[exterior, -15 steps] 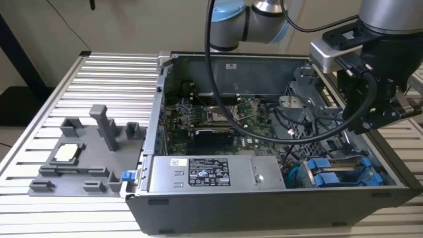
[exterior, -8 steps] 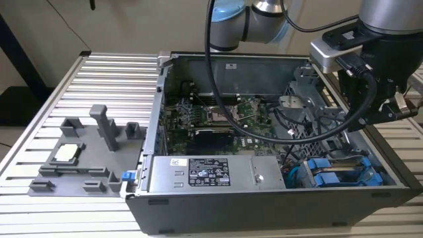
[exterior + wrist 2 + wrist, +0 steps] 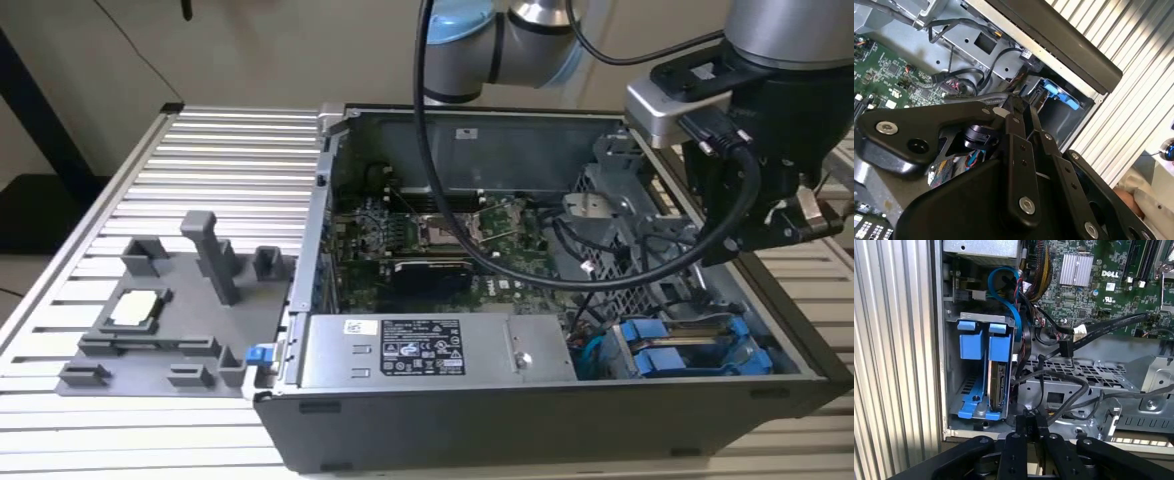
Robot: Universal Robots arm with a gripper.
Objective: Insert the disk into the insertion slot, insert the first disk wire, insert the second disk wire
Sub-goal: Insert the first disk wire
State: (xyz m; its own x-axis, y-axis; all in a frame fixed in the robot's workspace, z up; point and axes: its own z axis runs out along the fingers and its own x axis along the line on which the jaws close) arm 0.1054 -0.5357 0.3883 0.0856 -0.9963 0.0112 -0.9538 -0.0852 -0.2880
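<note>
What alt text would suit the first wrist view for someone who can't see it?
Inside an open computer case, the disk stands on edge in its blue carrier within the insertion slot. The black gripper sits close to loose black cables, with the green motherboard beyond.

The disk, edge-on in its blue carrier, stands inside the grey sheet-metal insertion slot, apparently fully seated.
</note>
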